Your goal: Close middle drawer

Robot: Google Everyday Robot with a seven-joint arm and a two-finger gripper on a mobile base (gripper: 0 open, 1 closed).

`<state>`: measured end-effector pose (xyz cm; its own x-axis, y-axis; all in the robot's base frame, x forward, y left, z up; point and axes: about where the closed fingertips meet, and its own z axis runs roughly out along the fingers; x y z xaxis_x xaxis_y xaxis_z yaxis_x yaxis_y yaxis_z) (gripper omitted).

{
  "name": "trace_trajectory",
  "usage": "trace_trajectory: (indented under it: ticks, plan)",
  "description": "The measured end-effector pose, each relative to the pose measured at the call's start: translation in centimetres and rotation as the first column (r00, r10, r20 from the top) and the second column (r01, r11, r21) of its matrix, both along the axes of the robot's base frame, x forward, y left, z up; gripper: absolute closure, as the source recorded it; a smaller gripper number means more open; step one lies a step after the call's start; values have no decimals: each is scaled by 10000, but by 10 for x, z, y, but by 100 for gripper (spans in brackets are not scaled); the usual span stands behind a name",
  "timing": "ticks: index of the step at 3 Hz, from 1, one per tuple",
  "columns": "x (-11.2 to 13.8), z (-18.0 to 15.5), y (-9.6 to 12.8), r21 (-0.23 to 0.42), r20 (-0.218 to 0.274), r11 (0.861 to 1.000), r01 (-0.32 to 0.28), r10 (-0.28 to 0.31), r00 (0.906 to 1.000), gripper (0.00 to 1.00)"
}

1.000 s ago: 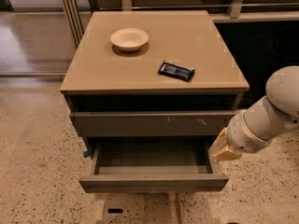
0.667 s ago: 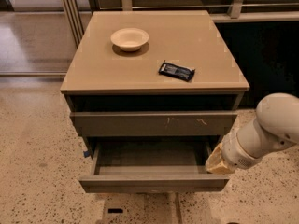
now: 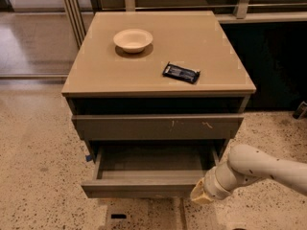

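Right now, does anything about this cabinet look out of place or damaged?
The middle drawer stands pulled well out, with the gripper at its front right corner. The upper drawer front carries pale scratches right of centre.

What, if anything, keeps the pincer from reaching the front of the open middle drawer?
Probably nothing, so yes. The pincer is low at the right front corner of the pulled-out middle drawer, with nothing between them. The bowl and the dark packet lie up on the cabinet top, out of the way.
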<state>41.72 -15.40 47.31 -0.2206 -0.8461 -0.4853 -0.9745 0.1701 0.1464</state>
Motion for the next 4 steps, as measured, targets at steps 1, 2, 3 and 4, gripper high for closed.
trace_trajectory:
  ticks: [1,2,3,4]
  plan:
    - [0,0,0,0,0,10000,0,0,10000,100]
    - [2,-15,2,92,124,9999,-131,130,9998,100]
    - [16,-43,6,505,1106,9985,-190,133,9938,100]
    - [29,-61,12,1029,1978,9937,-450,239,9800,100]
